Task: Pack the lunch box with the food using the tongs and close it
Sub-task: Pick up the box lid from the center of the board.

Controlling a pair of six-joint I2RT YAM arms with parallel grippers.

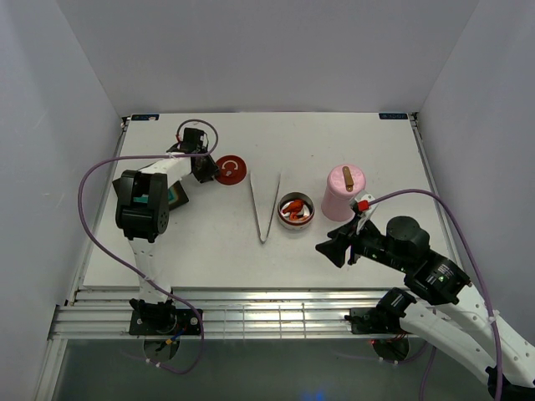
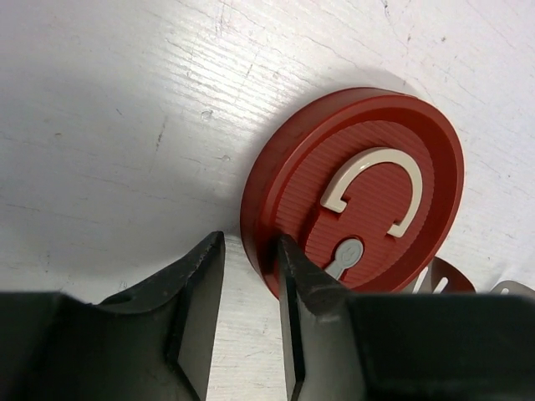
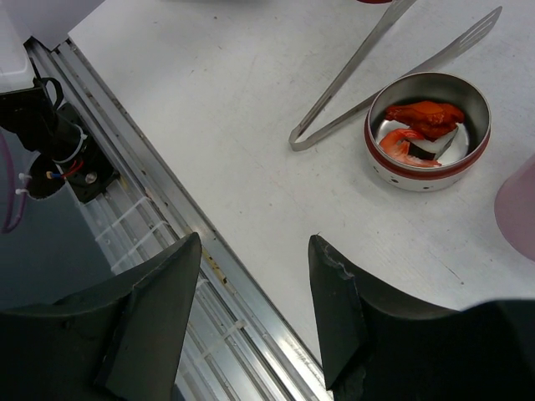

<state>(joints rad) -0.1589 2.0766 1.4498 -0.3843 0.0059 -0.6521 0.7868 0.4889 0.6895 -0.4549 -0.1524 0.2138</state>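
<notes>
A round steel lunch box (image 1: 311,210) with a red band stands mid-table, and orange and red food (image 1: 294,207) lies inside it. In the right wrist view the food (image 3: 422,124) shows plainly inside the lunch box (image 3: 401,175). The tongs (image 1: 264,236) lie flat just left of it, point toward me. The box's red lid (image 1: 231,170) lies flat at the back left. My left gripper (image 2: 251,246) is open at the lid (image 2: 359,192), whose rim sits between the fingertips. My right gripper (image 3: 255,242) hangs open and empty over the table's near edge.
A pink cup (image 1: 344,192) stands right of the lunch box. A black square tray with teal inside (image 1: 174,197) sits partly under my left arm. The tongs' tips (image 2: 441,276) lie just right of the lid. Metal rails (image 3: 167,242) run along the near edge.
</notes>
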